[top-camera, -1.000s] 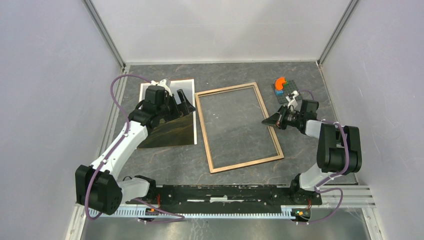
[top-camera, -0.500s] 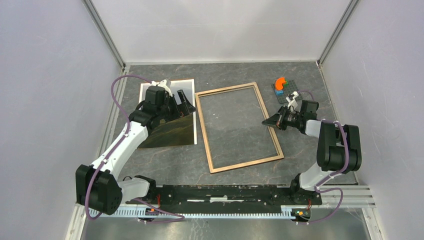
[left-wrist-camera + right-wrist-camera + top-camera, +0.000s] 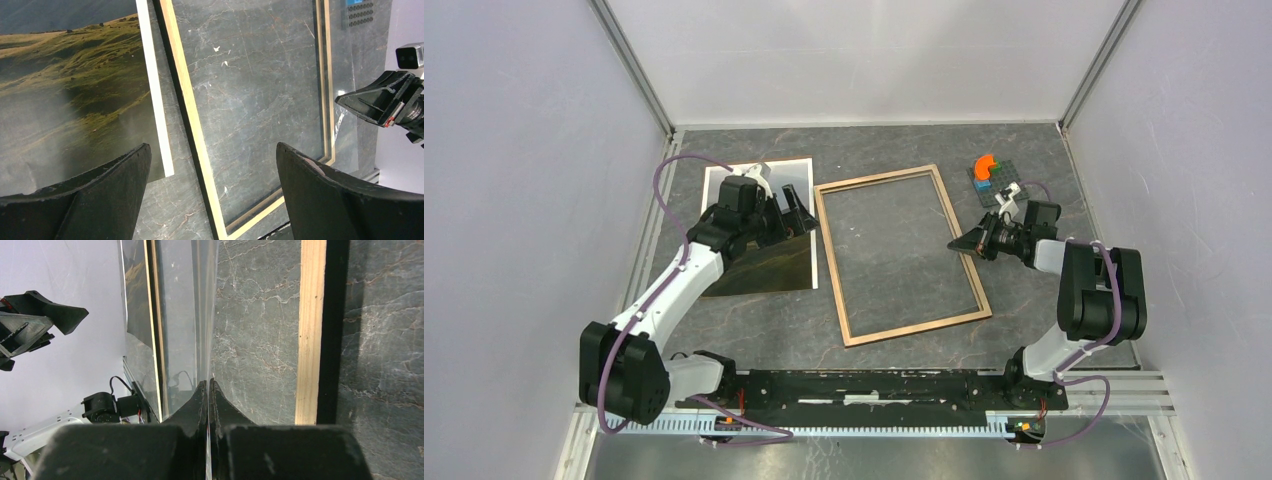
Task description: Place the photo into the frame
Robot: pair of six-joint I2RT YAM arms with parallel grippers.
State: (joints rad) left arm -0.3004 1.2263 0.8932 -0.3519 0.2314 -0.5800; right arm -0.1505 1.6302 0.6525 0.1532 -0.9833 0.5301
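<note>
Grey marbled surface (image 3: 894,150), pale walls. I find the photo (image 3: 764,272) lying flat at left, just beside the frame (image 3: 911,331), its far part hidden under my left arm. Left jaws stand wide apart over the photo's edge and the frame's left rail. A studded plate (image 3: 990,180) with an orange piece sits beyond the frame's far right corner. Right jaws are together at the right rail. Both wrist views show a thin clear sheet meeting their tips.
</note>
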